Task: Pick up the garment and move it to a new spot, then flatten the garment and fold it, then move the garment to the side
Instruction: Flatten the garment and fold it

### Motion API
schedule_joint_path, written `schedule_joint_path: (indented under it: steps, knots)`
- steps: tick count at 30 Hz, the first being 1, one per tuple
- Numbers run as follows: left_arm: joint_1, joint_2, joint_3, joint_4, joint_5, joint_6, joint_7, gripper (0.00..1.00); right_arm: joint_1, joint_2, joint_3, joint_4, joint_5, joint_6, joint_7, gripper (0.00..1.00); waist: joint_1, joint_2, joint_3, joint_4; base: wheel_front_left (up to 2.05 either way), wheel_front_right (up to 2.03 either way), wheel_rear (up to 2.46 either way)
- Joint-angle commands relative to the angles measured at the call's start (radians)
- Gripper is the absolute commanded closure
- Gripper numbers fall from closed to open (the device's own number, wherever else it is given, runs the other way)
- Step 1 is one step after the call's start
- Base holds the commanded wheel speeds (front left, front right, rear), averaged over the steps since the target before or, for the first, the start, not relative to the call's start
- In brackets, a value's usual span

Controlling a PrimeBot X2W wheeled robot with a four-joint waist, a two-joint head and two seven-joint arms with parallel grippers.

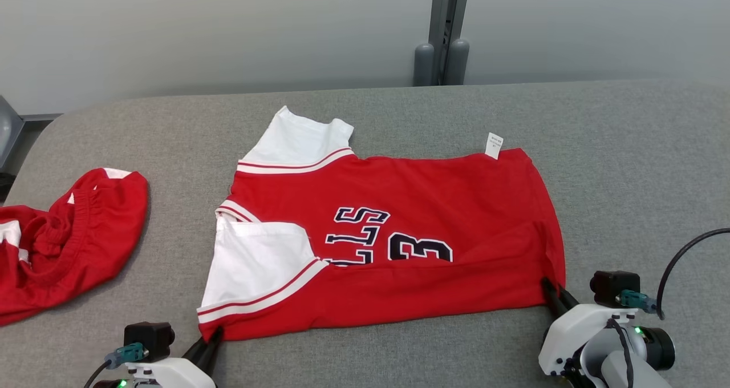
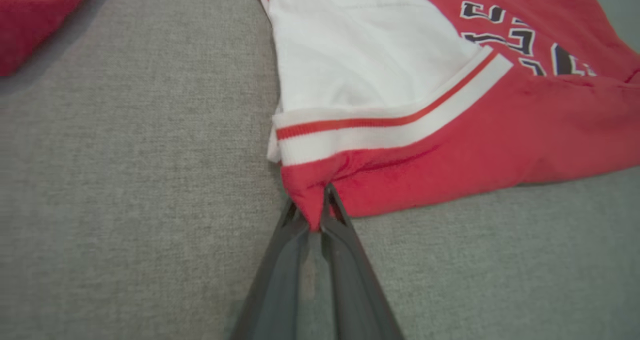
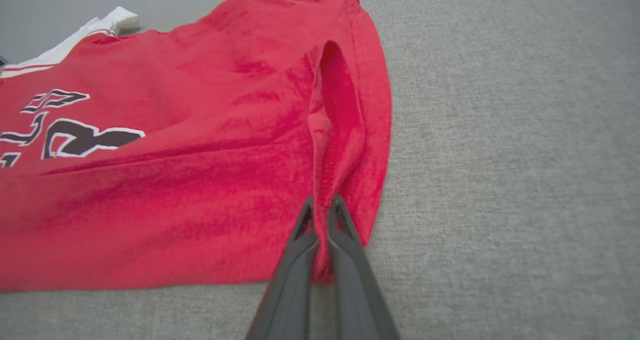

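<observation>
A red jersey (image 1: 433,205) with white sleeves and dark lettering lies spread on the grey table (image 1: 627,165), its near edge folded up over the lower lettering. My left gripper (image 1: 212,338) is shut on the jersey's near left corner (image 2: 312,207), just below the white striped sleeve band (image 2: 390,125). At the near right corner my right gripper (image 1: 552,292) is shut on a pinch of red hem (image 3: 325,220). A white care tag (image 1: 494,145) sticks out at the far right edge.
A second red garment (image 1: 68,239) with white trim lies bunched at the table's left edge. A grey post (image 1: 442,34) stands behind the table against the pale wall. Bare grey table surface lies to the right and along the near edge.
</observation>
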Motion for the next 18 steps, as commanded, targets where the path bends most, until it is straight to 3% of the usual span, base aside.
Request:
schedule_joint_path:
  steps: [1, 8, 18]
  knots:
    - [-0.018, 0.01, 0.007, 0.0, 0.004, -0.001, -0.006, 1.0, -0.003, -0.004, 0.0, -0.002, 0.005, 0.0, -0.008, 1.0, 0.0, 0.0, -0.007, 0.001, 0.0, 0.0, 0.0]
    - [0.03, 0.058, -0.001, -0.057, 0.002, 0.013, 0.016, 1.0, 0.047, -0.024, 0.05, -0.062, 0.051, 0.0, 0.06, 1.0, 0.0, 0.0, -0.047, 0.002, 0.0, 0.0, 0.0]
    - [0.155, 0.189, -0.015, -0.28, -0.031, 0.085, 0.132, 1.0, 0.211, -0.152, 0.088, -0.33, 0.144, 0.0, 0.251, 1.0, 0.0, 0.0, -0.091, -0.016, 0.0, 0.0, 0.0]
